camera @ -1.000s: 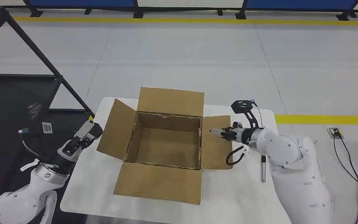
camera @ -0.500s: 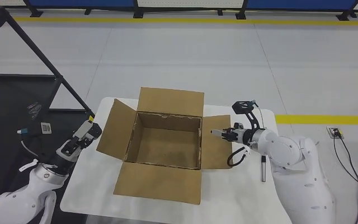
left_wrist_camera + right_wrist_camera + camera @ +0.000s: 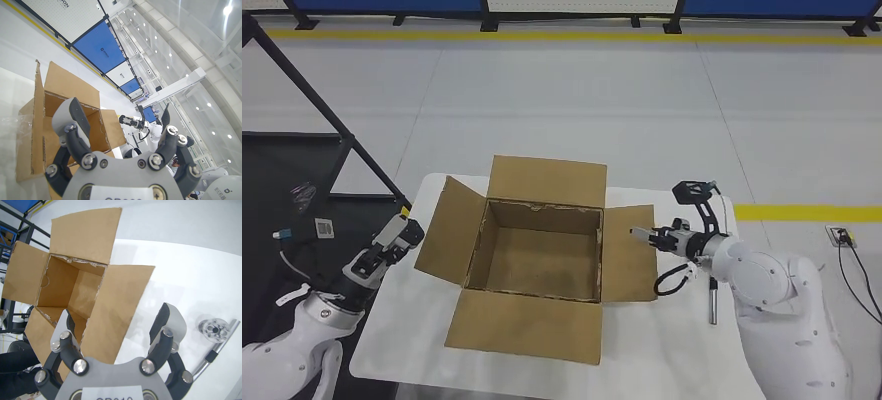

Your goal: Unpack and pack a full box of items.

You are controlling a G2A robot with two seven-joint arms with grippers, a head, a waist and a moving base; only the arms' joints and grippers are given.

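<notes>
Both end effectors spread, flanking open box.

I'm looking at a white table with rounded corners. The open cardboard box stands on it at about the middle, with all four flaps folded outward. The flap on the robot's right spreads low over the tabletop, and the near flap hangs down toward the front edge. Further to the robot's right, apart from the box, a slim metal rod with a dark band lies on the tabletop. In the right wrist view, a clear round spool sits just beside that rod.
</notes>
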